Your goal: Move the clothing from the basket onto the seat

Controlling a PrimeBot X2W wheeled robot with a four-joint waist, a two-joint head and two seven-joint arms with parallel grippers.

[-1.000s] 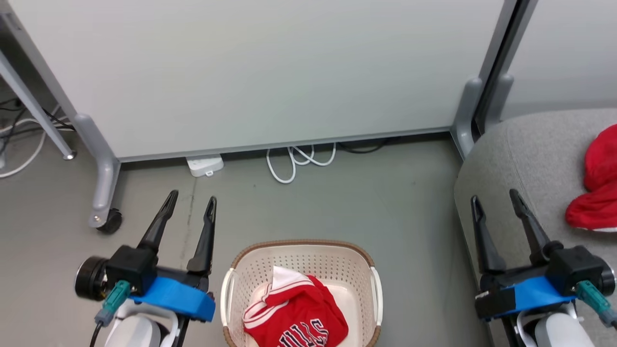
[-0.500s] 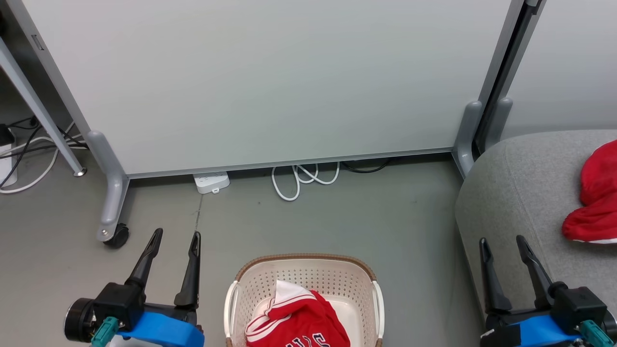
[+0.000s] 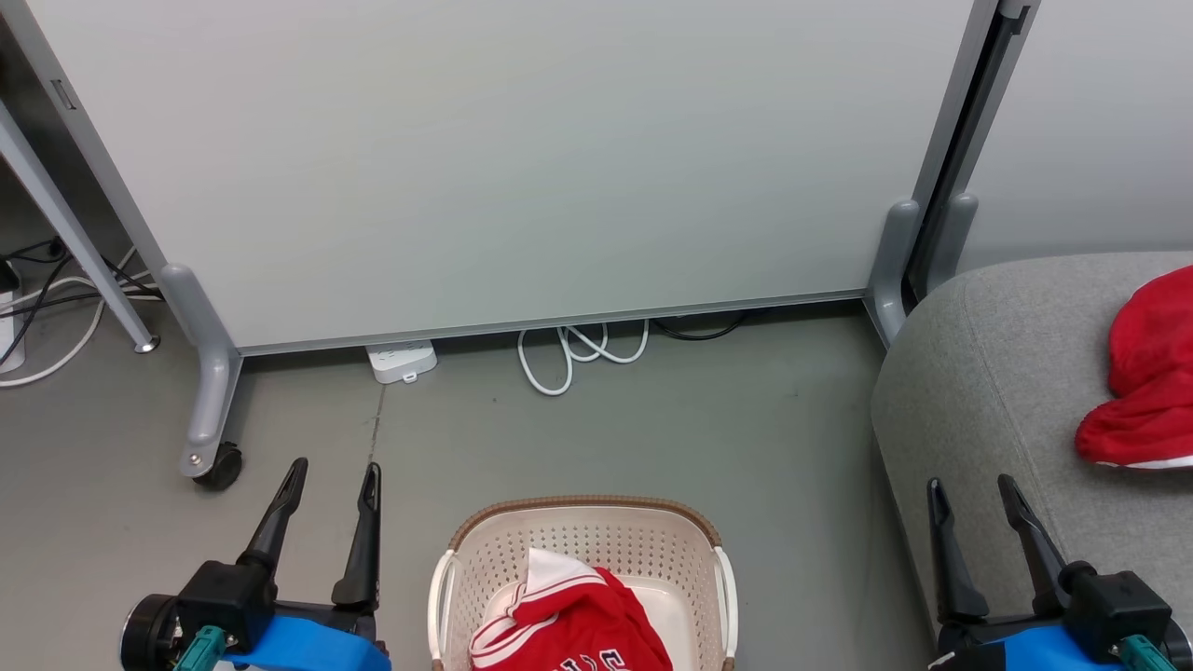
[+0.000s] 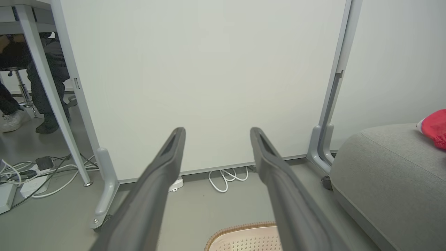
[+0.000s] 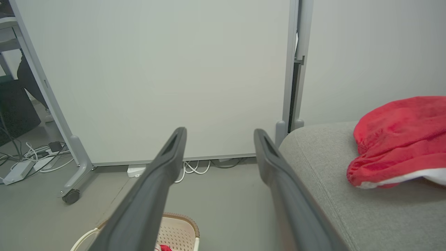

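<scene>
Partition (image 3: 522, 158) spans the upper frame of the head view, and the grey seat (image 3: 988, 391) rises at the right edge with one red garment (image 3: 1142, 391) lying on it. At bottom centre, on the floor, stands the basket (image 3: 582, 505), which holds the other garment (image 3: 578, 629), red with white stripes and lettering cut off by the frame. At lower left the left claw (image 3: 334, 468) and at lower right the right claw (image 3: 969, 483), in front of the seat's edge, both have their fingers spread and empty.
</scene>
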